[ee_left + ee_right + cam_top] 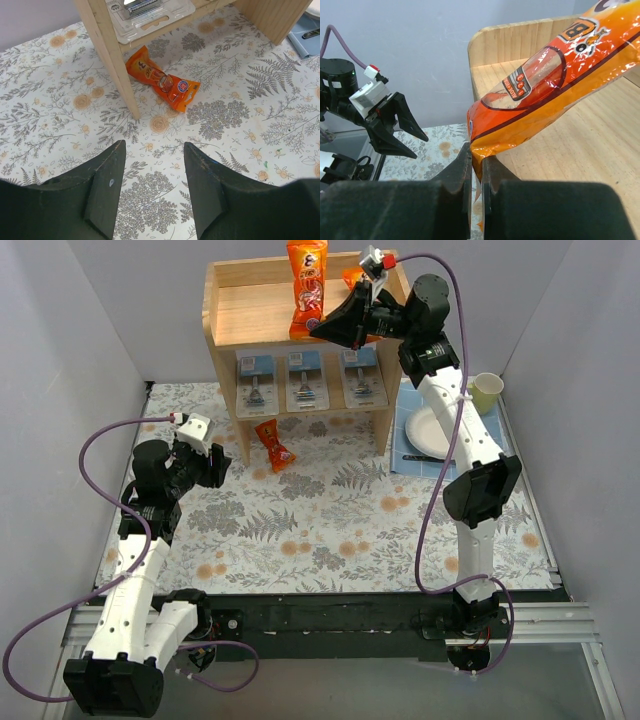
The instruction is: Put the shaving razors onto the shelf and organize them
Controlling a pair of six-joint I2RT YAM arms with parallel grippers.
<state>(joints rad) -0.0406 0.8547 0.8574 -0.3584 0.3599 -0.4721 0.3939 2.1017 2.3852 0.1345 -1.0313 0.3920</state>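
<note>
I see three razor packs (307, 380) in row on shelf (222, 315) lower tier; razor part looks done; right gripper (476, 152) clenched on orange snack packet (545, 85); left gripper (152, 165) released.

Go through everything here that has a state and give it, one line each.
left hand, open, empty, above the tablecloth.
right hand, shut on the held snack packet.
held snack packet, pinched at one end, over the top tier of the shelf.
shaving razors, three side by side on the lower tier.
loose snack packet, flat on the tablecloth beside a shelf leg.
cup, upright.
</note>
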